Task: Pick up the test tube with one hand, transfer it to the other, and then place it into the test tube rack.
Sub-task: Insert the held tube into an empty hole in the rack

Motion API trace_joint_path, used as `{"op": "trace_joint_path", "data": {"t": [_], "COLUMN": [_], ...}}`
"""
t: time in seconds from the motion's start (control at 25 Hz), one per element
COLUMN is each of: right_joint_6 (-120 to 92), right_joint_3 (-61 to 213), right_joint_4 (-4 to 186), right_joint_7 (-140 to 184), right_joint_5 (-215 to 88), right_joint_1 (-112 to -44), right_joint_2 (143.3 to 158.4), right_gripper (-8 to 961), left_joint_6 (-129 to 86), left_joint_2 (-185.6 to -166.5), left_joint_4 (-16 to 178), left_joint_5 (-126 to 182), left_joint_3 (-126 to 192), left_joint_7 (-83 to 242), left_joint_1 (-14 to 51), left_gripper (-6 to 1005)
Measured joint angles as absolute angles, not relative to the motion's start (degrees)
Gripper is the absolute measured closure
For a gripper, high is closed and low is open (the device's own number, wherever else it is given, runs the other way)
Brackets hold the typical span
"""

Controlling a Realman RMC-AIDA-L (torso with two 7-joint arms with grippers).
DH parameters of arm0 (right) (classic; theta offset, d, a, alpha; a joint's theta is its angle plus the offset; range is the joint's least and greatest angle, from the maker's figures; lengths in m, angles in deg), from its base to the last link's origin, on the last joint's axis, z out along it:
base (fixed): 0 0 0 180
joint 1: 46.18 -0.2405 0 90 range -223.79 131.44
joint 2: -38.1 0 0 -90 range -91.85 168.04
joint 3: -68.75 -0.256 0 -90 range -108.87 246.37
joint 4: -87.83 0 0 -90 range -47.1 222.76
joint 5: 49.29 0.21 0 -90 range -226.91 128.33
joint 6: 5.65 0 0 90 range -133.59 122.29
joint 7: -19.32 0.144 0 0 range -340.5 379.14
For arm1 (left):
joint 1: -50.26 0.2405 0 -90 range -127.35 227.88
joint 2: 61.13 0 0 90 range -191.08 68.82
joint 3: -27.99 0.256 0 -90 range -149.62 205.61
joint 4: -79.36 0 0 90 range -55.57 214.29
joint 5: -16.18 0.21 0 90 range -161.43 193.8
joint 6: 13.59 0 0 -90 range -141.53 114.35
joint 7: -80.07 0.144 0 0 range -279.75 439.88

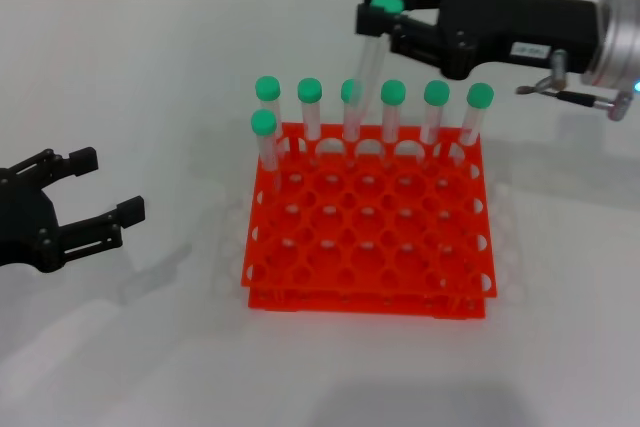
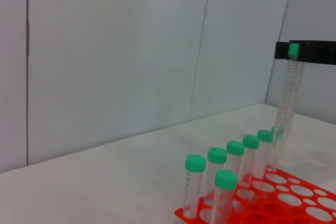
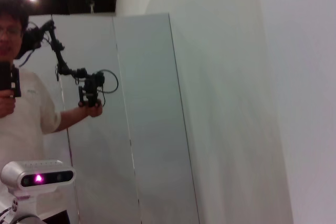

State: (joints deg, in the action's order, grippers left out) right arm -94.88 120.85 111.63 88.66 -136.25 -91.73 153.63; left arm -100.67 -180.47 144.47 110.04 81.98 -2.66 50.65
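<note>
My right gripper [image 1: 380,9] is shut on the green cap of the test tube [image 1: 366,62], holding it above the back row of the orange-red test tube rack [image 1: 370,237]. The clear tube hangs tilted, and its lower end overlaps a standing tube in that row. Its tip is not in a hole. The left wrist view shows the same test tube [image 2: 287,98] hanging from the right gripper [image 2: 310,52] beyond the rack [image 2: 294,192]. My left gripper [image 1: 108,185] is open and empty above the table, left of the rack.
Several green-capped tubes [image 1: 393,112] stand along the rack's back row, and one more [image 1: 263,142] stands in the second row at the left. In the right wrist view a person [image 3: 26,108] stands by the wall panels.
</note>
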Motion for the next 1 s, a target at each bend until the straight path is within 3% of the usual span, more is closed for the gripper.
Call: {"op": "trace_joint_path", "data": {"t": [0.2, 1.0], "right_joint_6": [-91.96, -83.05], "right_joint_3": [124.7, 141.15], "right_joint_4": [110.95, 110.26], "right_joint_7": [88.6, 82.92], "right_joint_5": [-133.71, -121.37], "right_joint_1": [-92.25, -91.89], "right_joint_2": [154.25, 154.29], "right_gripper": [696, 695], "left_joint_6": [-100.18, -100.28], "left_joint_2": [-180.47, -180.45], "left_joint_4": [143.67, 136.73], "left_joint_5": [110.35, 110.98], "left_joint_3": [81.88, 80.88], "left_joint_7": [-1.91, 3.43], "left_joint_1": [50.22, 46.97], "left_gripper": [132, 137]}}
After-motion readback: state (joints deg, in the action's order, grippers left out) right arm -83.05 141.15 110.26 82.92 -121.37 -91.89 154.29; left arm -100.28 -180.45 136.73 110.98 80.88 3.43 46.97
